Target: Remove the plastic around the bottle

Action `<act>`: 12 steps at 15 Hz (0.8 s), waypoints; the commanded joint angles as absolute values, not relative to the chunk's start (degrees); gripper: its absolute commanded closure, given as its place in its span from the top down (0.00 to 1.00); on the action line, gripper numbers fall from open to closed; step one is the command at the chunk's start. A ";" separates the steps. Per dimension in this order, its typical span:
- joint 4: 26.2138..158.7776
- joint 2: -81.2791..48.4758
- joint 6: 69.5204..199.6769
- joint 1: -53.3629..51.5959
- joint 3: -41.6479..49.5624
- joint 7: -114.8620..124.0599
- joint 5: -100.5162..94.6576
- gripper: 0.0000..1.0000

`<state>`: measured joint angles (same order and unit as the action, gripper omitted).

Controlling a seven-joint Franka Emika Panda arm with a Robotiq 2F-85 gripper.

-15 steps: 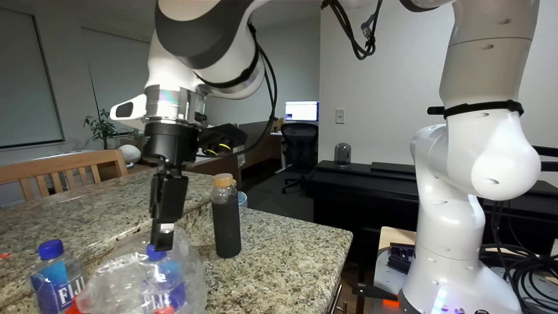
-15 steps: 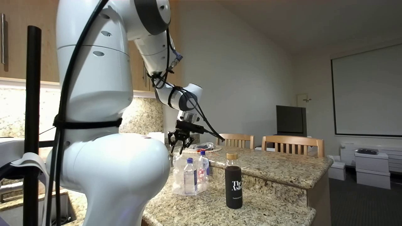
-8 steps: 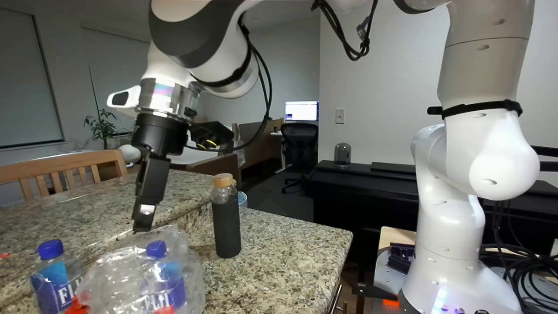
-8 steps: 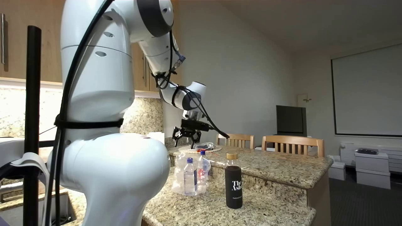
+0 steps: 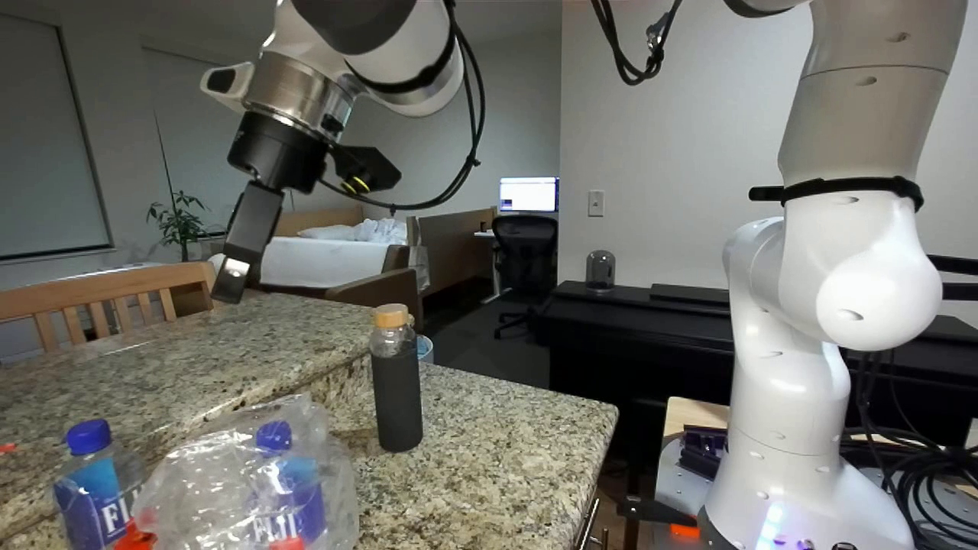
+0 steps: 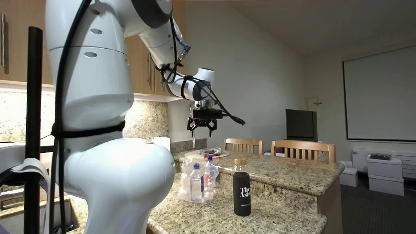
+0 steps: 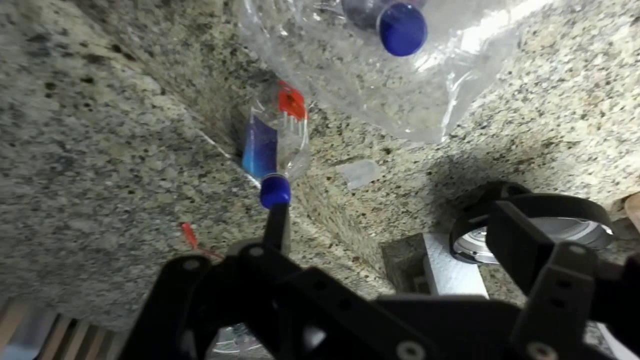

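The plastic (image 5: 214, 481) is a clear crinkled bag on the lower counter, bunched at a clear blue-capped water bottle (image 5: 286, 489). In the wrist view the plastic (image 7: 390, 100) spreads about that blue cap (image 7: 402, 29); whether it fully wraps that bottle I cannot tell. Free of any wrap, the slim dark bottle (image 5: 396, 389) with its tan top stands upright, also in an exterior view (image 6: 241, 191); its top shows at the right edge of the wrist view. High above the plastic my gripper (image 6: 201, 134) hangs with jaws wide apart. Nothing lies between its fingertips in the wrist view (image 7: 392, 215).
A raised granite ledge (image 5: 252, 344) runs along the lower counter. Another blue-capped water bottle (image 5: 95, 489) stands beside it, near a red piece (image 7: 291, 101). A round black-rimmed object (image 7: 555, 206) and a metal bar (image 7: 452, 265) show below. Wooden chairs (image 6: 302, 151) stand behind.
My gripper has spread its jaws wide and risen well away from the plastic, tilting as it rose. The plastic has stayed on the counter, its top slightly resettled. The dark bottle has not moved.
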<state>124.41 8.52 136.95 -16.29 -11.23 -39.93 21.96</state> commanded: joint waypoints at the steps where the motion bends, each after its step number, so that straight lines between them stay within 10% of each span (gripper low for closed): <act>1: 125.53 12.82 137.05 -14.27 -11.84 -29.23 10.62 1.00; 12: 124.76 18.87 116.34 -12.49 -9.91 -8.93 0.79 1.00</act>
